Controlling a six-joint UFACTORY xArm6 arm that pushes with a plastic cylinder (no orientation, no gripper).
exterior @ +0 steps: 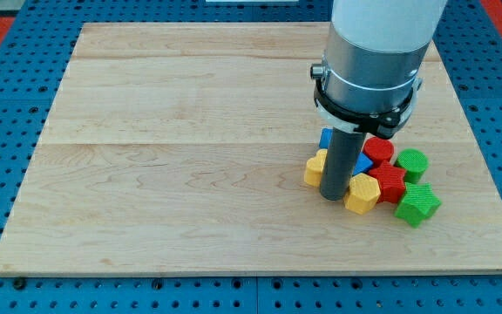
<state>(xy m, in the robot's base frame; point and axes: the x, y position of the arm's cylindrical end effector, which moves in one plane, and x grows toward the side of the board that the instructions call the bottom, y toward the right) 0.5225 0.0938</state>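
My tip (333,195) rests on the wooden board (190,157) at the left edge of a tight cluster of blocks. It stands between a yellow block (314,169) on its left and a yellow hexagonal block (363,194) on its right, touching or nearly touching both. Behind the rod lies a blue block (360,163), partly hidden. A red round block (378,148) and a red star-like block (391,181) sit further right. A green round block (411,163) and a green star-shaped block (417,204) mark the cluster's right side.
The board lies on a blue pegboard table (7,131). The arm's wide grey and white body (371,61) hangs over the board's upper right and hides part of it.
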